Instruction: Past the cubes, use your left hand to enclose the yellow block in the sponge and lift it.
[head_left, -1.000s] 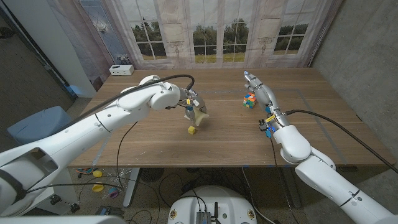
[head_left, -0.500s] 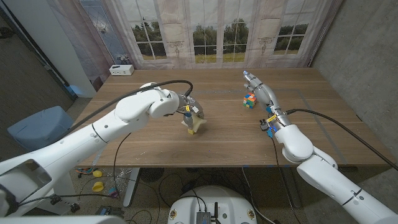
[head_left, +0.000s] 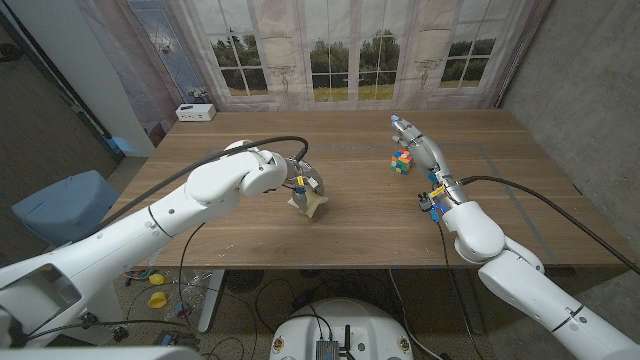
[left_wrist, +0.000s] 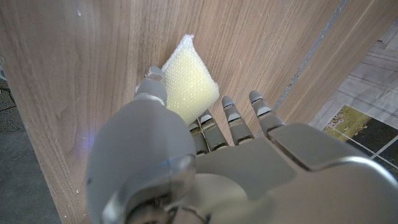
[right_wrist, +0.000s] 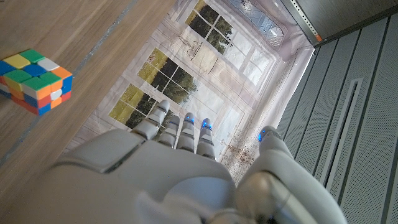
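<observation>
The left robot hand (head_left: 305, 190) holds the sponge (left_wrist: 188, 94) pressed down on the table (head_left: 250, 225), and the yellow block is hidden, probably under it. The right robot hand (head_left: 415, 145) is open beside the cubes (head_left: 402, 160), well apart, so the lift belongs to the left

Yellow block perhaps beneath sponge (head_left: 312, 203)

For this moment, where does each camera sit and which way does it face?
Head view: on the robot's head, looking down at both arms and the table.
Left wrist view: behind the left hand, facing the sponge.
Right wrist view: behind the right hand, facing the windows.
Shared: the colourful cube, head and right wrist.
</observation>
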